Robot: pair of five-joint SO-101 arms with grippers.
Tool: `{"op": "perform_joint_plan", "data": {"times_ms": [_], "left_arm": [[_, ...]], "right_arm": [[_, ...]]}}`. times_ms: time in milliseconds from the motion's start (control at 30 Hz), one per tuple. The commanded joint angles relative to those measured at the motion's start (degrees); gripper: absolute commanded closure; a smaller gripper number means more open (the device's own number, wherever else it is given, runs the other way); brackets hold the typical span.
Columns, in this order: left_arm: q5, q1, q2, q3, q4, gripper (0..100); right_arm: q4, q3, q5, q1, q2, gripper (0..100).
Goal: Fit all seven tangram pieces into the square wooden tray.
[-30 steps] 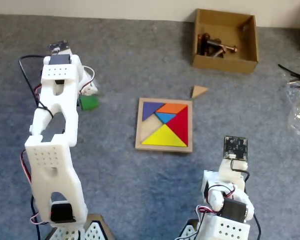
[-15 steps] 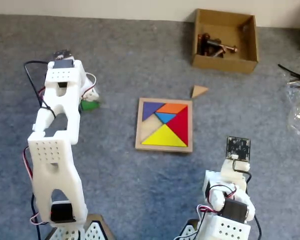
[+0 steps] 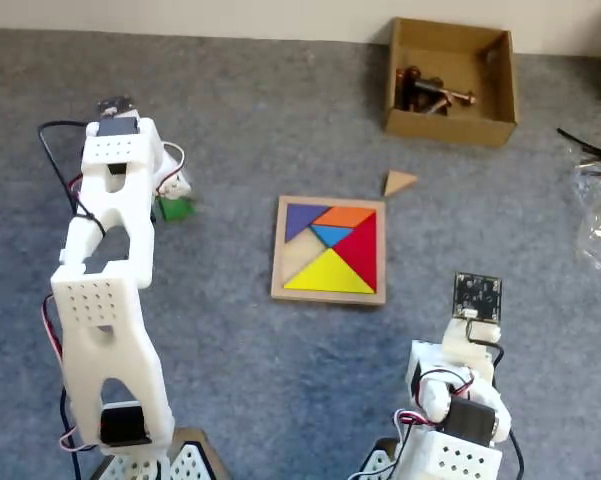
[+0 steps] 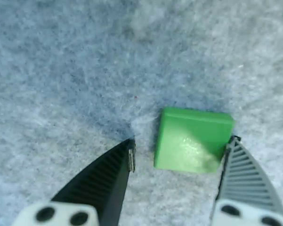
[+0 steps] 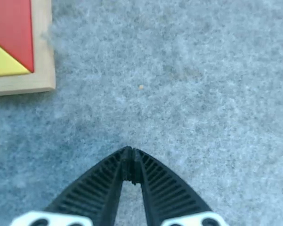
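The left gripper (image 4: 182, 143) is spread wide and points down at the grey carpet (image 4: 75, 70). The green square piece (image 4: 193, 139) lies flat between its jaws. The piece sits close against the grey finger (image 4: 238, 169), touching it or nearly so. A strip of bare carpet separates it from the black finger (image 4: 114, 172). Nothing is clamped; the piece rests on the carpet.

The right gripper (image 5: 131, 162) is pressed closed, tip against tip, with nothing between the jaws and bare carpet beneath them. Ahead of these jaws and off to one side is a corner of the square wooden tray (image 5: 43, 47), with the red piece (image 5: 12, 28) and the yellow piece (image 5: 2, 61) seated in it.

From the high view, the tray (image 3: 278, 250) lies between the two grippers, well apart from the left jaws and nearer the right ones. A small wooden triangle (image 3: 399, 182) lies on the carpet just beyond the tray's far corner, outside it.
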Motion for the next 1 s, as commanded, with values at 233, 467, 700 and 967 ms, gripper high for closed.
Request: {"op": "perform_joint_plan", "data": {"times_ms": [233,467,700,967], "left_arm": [[-4.4,-0.75,-0.57,-3.21,-3.52,85],[-7.47,-0.75,-0.48,-2.86,-4.13,88],[-13.27,0.66,-1.54,-4.44,-0.97,88],[-29.98,4.53,-1.98,-9.36,8.62,88]], "right_arm": [[-1.71,6.2,-0.44,0.84,-0.57,98.9],[-1.71,6.2,-0.44,0.84,-0.57,98.9],[-1.71,6.2,-0.44,0.84,-0.57,98.9],[-1.71,6.2,-0.44,0.84,-0.57,98.9]]}}
